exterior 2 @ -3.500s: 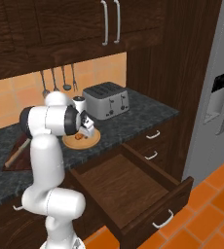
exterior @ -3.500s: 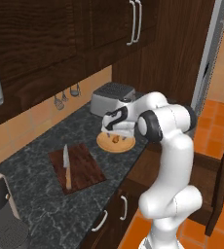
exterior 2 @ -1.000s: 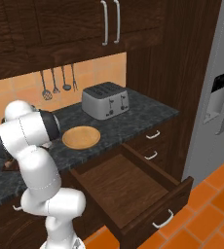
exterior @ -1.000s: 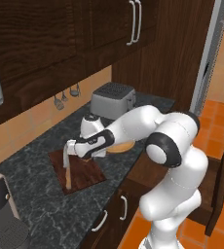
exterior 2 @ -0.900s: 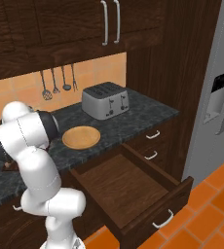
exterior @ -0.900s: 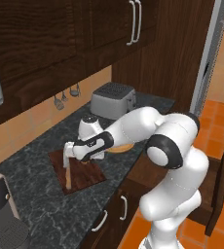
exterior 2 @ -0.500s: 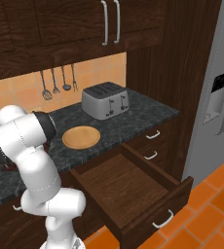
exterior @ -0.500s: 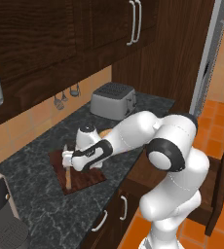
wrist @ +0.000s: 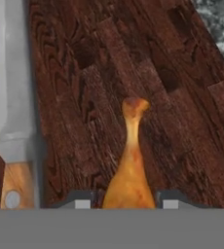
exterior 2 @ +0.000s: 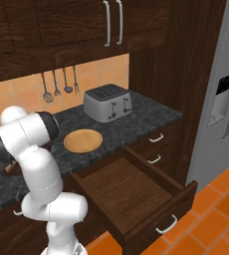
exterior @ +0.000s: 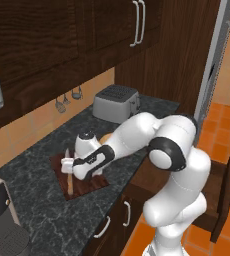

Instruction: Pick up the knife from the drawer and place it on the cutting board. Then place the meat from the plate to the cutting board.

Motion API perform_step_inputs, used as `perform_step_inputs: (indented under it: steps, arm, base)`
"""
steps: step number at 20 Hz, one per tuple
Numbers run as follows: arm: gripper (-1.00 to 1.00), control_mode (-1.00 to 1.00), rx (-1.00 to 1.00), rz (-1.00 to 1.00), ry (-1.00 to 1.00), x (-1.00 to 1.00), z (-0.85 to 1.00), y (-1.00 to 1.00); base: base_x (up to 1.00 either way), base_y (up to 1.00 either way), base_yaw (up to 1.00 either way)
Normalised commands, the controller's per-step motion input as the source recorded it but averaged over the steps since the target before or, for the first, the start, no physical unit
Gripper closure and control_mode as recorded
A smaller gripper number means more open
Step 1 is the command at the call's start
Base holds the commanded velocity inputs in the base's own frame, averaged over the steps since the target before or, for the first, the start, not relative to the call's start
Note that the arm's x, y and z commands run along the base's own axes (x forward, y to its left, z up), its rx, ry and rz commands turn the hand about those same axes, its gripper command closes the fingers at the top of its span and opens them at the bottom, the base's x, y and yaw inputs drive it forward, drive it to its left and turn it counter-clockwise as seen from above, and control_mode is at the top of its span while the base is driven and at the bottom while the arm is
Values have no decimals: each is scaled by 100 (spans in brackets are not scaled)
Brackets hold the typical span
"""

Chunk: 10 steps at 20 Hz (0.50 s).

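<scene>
Knife (wrist: 12,92): we find it down the left edge of the hand view, grey blade toward the top, tan handle at the lower left, lying flat on the board; in the left base view its handle (exterior: 69,184) shows at centre left, poking out below the hand

Cutting board (wrist: 148,63): dark reddish wood grain across most of the hand view; in the left base view (exterior: 89,184) it lies at centre left on the speckled countertop (exterior: 37,210), partly under the arm

Meat (wrist: 130,165): an orange-brown drumstick at lower centre of the hand view, resting on the board, thin end toward the top, thick end between the two finger tips; it lies just beside the knife, apart from it

Gripper (wrist: 125,200): at the bottom centre of the hand view, low over the board; the tips (wrist: 83,199) stand narrowly apart on either side of the drumstick's thick end; we cannot tell whether they press on it or have let go; in the left base view the hand (exterior: 84,162) is at centre left, over the board

Plate (exterior 2: 83,140): round and tan, left of centre in the right base view, on the countertop in front of the grey toaster (exterior 2: 108,109)

Drawer (exterior 2: 136,199): pulled wide open at lower centre and right of the right base view; dark wooden floor, curved silver handle on its front
</scene>
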Motion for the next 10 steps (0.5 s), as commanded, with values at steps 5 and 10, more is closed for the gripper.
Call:
perform_step_inputs:
  steps: [5,10]
  arm:
    - [-100,-100,2,0,-2,-30,29,-1]
    - [-100,-100,4,0,-8,-38,42,-17]
  base:
    - [0,0,0]
    - [0,0,0]
